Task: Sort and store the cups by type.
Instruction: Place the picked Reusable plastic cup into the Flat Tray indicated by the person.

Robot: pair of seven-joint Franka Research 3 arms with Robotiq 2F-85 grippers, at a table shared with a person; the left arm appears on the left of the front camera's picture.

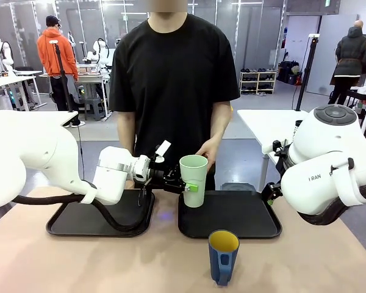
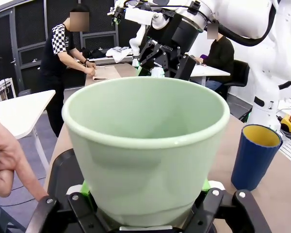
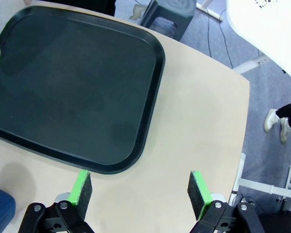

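Front view: tan table [image 1: 110, 262] takes the near half. A person [image 1: 171, 73] in a black tee stands at the far side, centre. L arm [image 1: 36, 152] comes in from the L and reaches to the middle. R arm [image 1: 329, 165] bulks at the R edge, elbow up.

Two black trays lie side by side on the table w/ a small gap btwn them. L tray [image 1: 67, 223] has the arm's black cable [image 1: 119, 227] looped across it. R tray [image 1: 232, 213] has the green cup at its L end.

Green cup [image 1: 193, 177] is upright, mouth up, over the R tray's L edge; can't tell if its base touches the tray. Person's hand [image 1: 207, 149] hangs near the cup's rim on the far side, apart from it in the L wrist view.

Blue mug [image 1: 223, 256], yellow inside, stands upright on the table just on the near side of the R tray, handle toward the camera, well apart from both grippers.

L gripper [image 1: 189, 186] meets the green cup side-on, low on its wall. L wrist view shows the green pads [image 2: 85, 187] pressed on either side of the cup's lower wall, so the fingers are clamped on it.

R wrist view: R gripper [image 3: 140, 189] hovers over bare table just beside the R tray's rim, fingers spread wide w/ nothing btwn them. A corner of the blue mug sits at the lower L edge there.
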